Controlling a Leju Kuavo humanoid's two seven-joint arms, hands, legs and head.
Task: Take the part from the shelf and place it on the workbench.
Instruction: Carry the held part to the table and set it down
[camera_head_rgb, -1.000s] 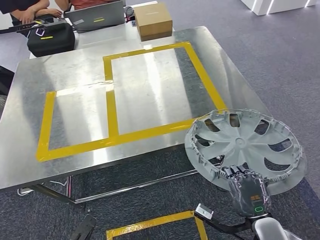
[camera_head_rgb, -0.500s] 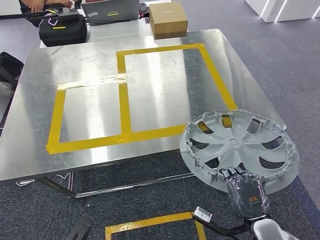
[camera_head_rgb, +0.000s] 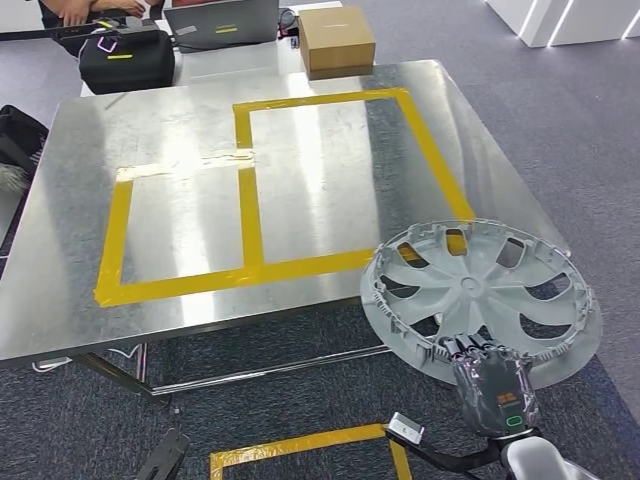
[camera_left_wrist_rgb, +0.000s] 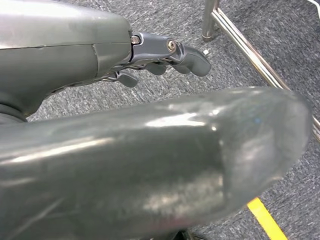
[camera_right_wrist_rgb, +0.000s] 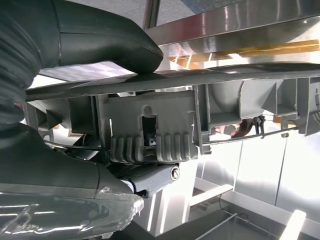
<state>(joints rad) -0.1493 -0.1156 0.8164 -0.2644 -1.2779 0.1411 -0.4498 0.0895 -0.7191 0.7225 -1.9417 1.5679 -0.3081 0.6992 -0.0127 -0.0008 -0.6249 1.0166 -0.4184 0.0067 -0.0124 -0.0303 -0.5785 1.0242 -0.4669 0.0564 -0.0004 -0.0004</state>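
Grey plastic wheel cover (camera_head_rgb: 483, 300), spoked and ribbed round the edge, is gripped at its near rim by the right hand (camera_head_rgb: 494, 388). The fingers are clamped over the rim; the right wrist view shows the thumb above and the fingers below the rim's clips (camera_right_wrist_rgb: 151, 145). The cover is carried roughly level, tilted slightly, with its far edge overlapping the near right corner of the steel counter (camera_head_rgb: 189, 220). Whether it touches the counter cannot be told; most of the cover hangs out over the carpet.

Step in hand, by judgement: carrying, with the placing not yet done. The counter bears two yellow taped boxes (camera_head_rgb: 249, 180), the larger one nearest the cover. The next move calls for bringing the cover forward and to the robot's left, over the counter and probably into a taped box, lowering it flat, then parting the fingers. The rim must pass the counter edge without catching.

The left hand (camera_left_wrist_rgb: 166, 52) hangs low over the carpet; its fingers appear loosely extended with nothing in them, though the arm's cover blocks much of that view.

Hidden or unclear: the right fingertips lie under the rim in the head view. A person's hands (camera_head_rgb: 90, 10), a black case (camera_head_rgb: 124, 58), a laptop (camera_head_rgb: 223, 20) and a cardboard box (camera_head_rgb: 336, 40) sit beyond the far edge, partly cut off.
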